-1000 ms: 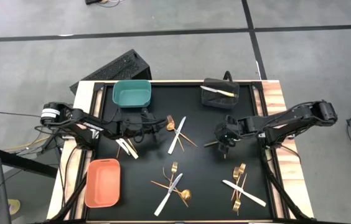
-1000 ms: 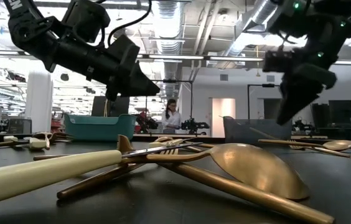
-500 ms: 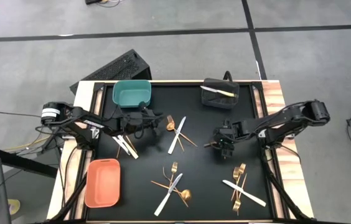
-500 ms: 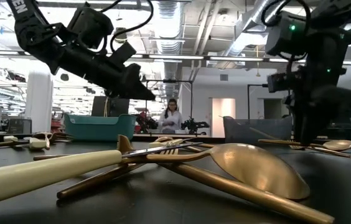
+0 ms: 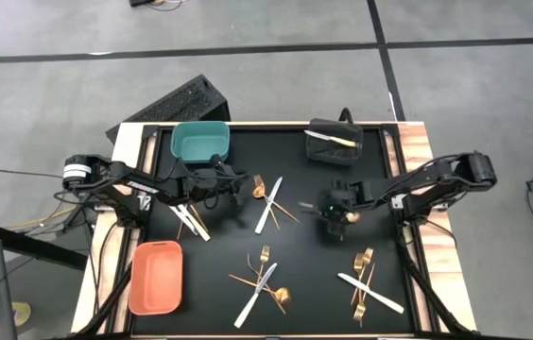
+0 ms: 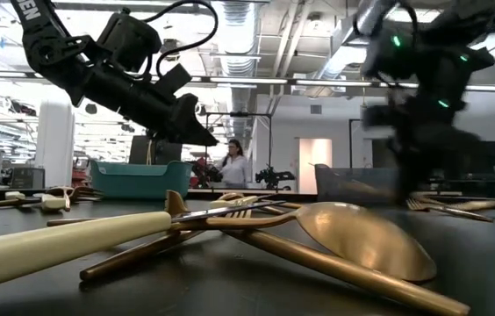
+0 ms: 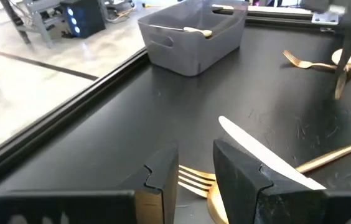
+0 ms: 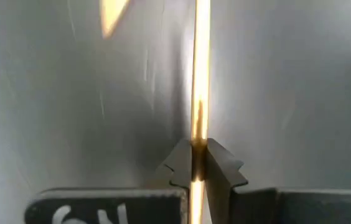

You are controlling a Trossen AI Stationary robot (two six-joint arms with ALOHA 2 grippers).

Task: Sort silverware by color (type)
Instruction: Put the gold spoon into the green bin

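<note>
Gold, copper and white-handled silverware lies in clusters on the black mat: fork, spoon and knife, two white-handled pieces, a crossed pile and forks with a knife. My right gripper is at mid-table, shut on a slim gold spoon. My left gripper hovers between the teal bin and the first cluster. It is open, and in its wrist view the fingers stand above gold fork tines and a white knife. My right gripper pinches the gold spoon's slim handle between its two fingers, coming from above and pointing down, across the handle. The spoon stays low and about level near the mat; whether it is lifted clear, I cannot tell.
An orange bin sits at the near left. A dark bin at the far right holds a white-and-gold piece. Raised mat edges and wooden borders frame the table. A person stands far off in the room.
My right gripper has come down onto the gold spoon and shut on it, then moved toward the table's left, blurred in motion. My left gripper has drawn back slightly toward the teal bin.
</note>
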